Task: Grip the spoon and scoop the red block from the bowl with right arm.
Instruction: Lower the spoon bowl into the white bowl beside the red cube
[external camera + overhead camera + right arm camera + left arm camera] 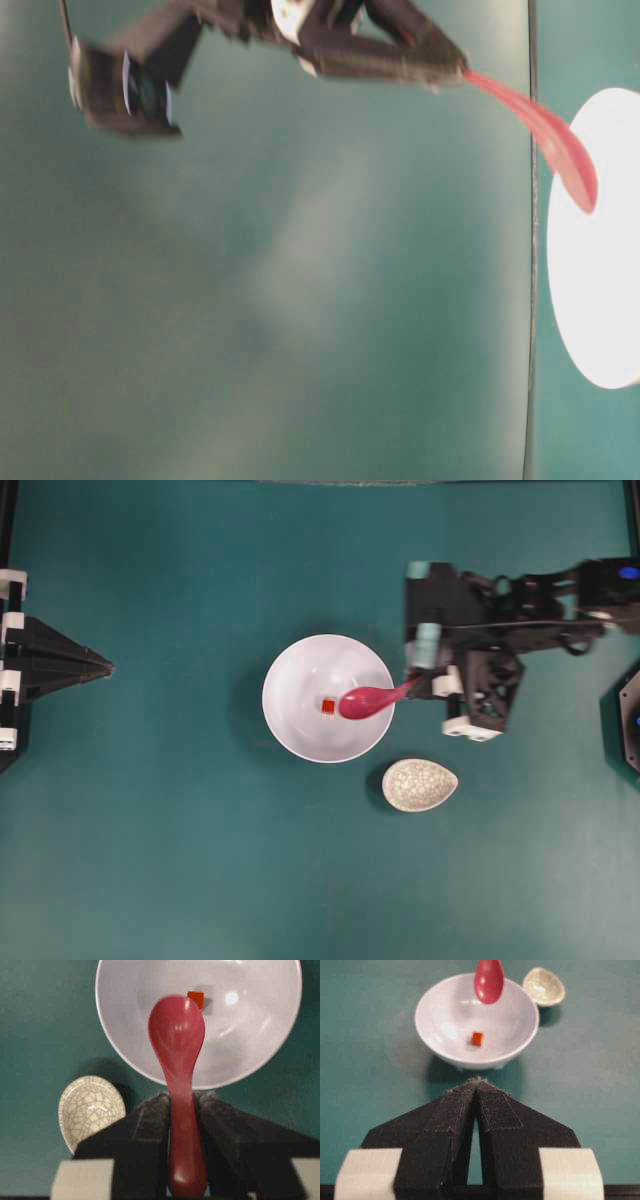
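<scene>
The white bowl (300, 730) sits mid-table with the tiny red block (328, 707) on its floor. My right gripper (418, 685) is shut on the handle of the pink spoon (366, 701). The scoop hangs over the bowl's right half, just right of the block. From the right wrist the spoon (177, 1035) runs up between the fingers (150, 1110), its scoop in front of the block (196, 999) inside the bowl (250, 1050). My left gripper (108, 666) rests at the far left, shut and holding nothing, its tips (477, 1081) pointing at the bowl (445, 1020).
A small speckled grey-white dish (419, 784) lies just right of and below the bowl, close to my right arm. The teal table (150, 860) spreads around them. The table-level view is blurred, showing the spoon (545, 135) above the bowl's rim (590, 300).
</scene>
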Tool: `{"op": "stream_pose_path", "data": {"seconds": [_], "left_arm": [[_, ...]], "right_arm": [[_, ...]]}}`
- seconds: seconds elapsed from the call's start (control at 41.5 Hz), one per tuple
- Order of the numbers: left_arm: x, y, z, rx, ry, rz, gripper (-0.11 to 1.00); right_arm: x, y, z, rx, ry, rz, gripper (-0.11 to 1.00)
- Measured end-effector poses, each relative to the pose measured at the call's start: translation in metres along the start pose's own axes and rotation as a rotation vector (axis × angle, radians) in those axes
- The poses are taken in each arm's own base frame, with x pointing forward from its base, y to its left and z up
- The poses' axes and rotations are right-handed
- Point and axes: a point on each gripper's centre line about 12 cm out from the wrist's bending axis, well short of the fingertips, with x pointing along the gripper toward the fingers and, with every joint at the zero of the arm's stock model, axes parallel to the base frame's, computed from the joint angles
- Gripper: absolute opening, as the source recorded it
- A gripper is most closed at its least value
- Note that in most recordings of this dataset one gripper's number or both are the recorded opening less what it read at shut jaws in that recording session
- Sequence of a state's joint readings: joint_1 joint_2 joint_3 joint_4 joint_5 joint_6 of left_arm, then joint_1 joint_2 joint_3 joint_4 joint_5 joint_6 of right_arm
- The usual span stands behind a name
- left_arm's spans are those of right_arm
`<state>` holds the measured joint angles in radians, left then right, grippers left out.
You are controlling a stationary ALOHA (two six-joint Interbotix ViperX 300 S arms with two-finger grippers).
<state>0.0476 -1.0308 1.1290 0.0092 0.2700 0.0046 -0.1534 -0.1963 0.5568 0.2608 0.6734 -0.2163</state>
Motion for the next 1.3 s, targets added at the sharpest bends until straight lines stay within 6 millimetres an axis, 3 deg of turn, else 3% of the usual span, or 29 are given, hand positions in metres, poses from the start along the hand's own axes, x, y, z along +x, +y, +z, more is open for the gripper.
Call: {"op": "stream_pose_path", "data": {"seconds": [0.265, 0.82, 1.302], "left_arm": [[0.0, 0.0, 0.0, 0.002, -0.002, 0.0, 0.0], [0.0, 0.0, 0.0, 0.0, -0.003, 0.0, 0.0], [0.0, 0.0, 0.0, 0.0, -0.003, 0.0, 0.0]], "right_arm": [[0.014, -0.013, 0.016, -0.032, 0.104, -0.028, 0.24], [0.033, -0.016, 0.007, -0.023, 0.207, -0.017, 0.24], [0.055, -0.02, 0.02, -0.032, 0.227, -0.014, 0.24]]}}
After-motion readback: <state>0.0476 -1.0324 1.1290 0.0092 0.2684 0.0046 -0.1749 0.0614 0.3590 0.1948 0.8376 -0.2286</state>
